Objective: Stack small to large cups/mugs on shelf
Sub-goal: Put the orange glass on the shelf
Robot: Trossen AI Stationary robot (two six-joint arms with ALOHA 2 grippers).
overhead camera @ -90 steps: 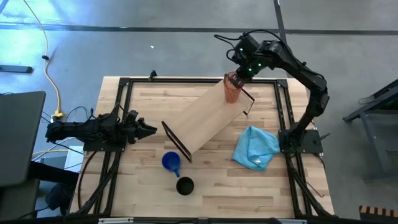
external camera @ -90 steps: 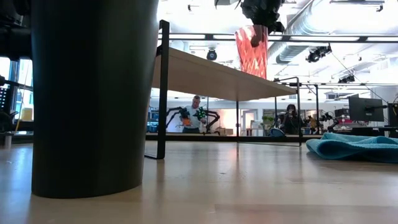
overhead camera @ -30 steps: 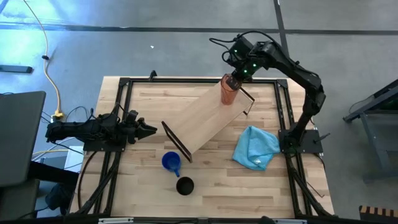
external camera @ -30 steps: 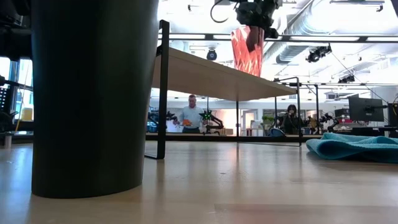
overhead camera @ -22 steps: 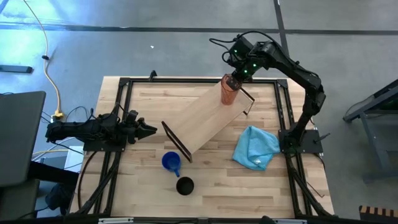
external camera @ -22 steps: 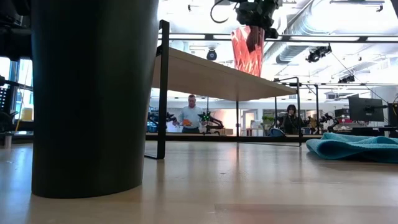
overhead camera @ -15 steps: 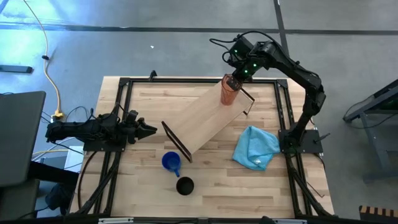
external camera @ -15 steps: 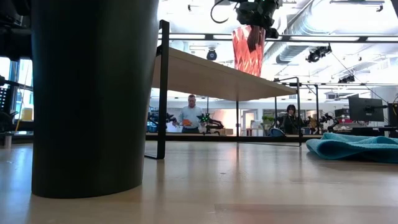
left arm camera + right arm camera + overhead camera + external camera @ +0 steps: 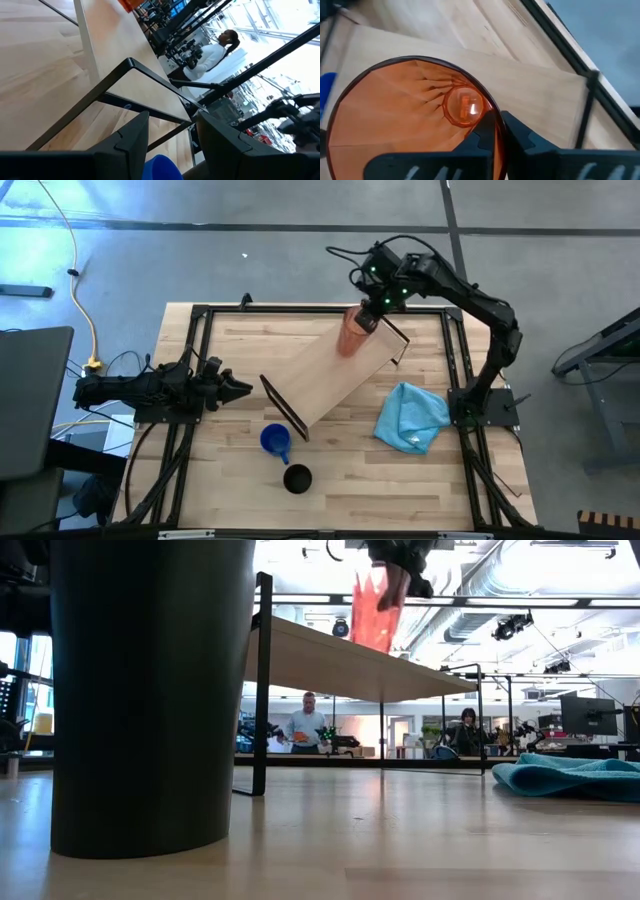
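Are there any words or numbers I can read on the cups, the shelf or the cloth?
None: no words, numbers or labels can be read on the orange tumbler, black cup, blue mug, shelf or cloth.

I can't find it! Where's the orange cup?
High view: the orange cup is above the shelf's far right end, pinched at its rim by the right gripper.

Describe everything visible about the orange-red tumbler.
The orange-red tumbler is translucent, plastic-looking and faceted, with a round mouth and a small round base seen through its inside. It is tilted, mouth up, over the far end of the shelf. The right gripper is shut on its rim, one finger inside.
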